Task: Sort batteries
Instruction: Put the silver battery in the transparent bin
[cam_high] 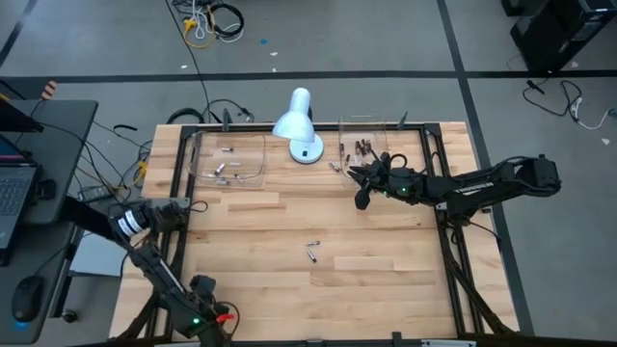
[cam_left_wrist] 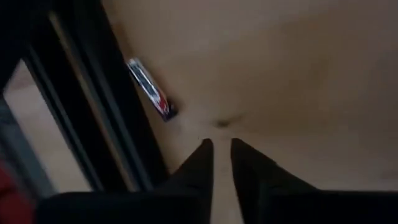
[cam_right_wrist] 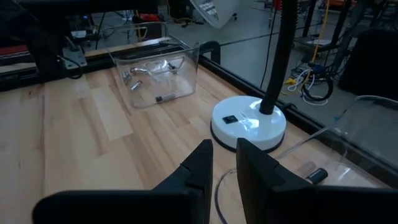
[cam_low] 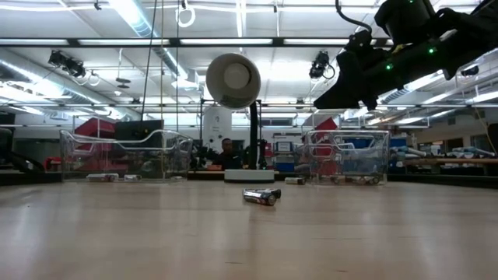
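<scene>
Two batteries (cam_high: 313, 251) lie loose on the wooden table's middle, also seen as batteries (cam_low: 261, 196). Another battery (cam_left_wrist: 149, 90) lies by the black frame at the table's left edge. My left gripper (cam_left_wrist: 221, 148) points steeply down just beside it, over bare wood, with a narrow empty gap between the fingers. My right gripper (cam_high: 362, 181) hovers level near the right clear tray (cam_high: 364, 143), which holds dark batteries. Its fingers (cam_right_wrist: 224, 149) stand slightly apart with nothing between them. The left clear tray (cam_high: 231, 159) holds silvery batteries.
A white desk lamp (cam_high: 299, 125) stands between the two trays at the table's far side, its base (cam_right_wrist: 249, 121) just ahead of my right gripper. A loose battery (cam_high: 335, 166) lies beside the right tray. Black frame rails run along the table's left and right edges.
</scene>
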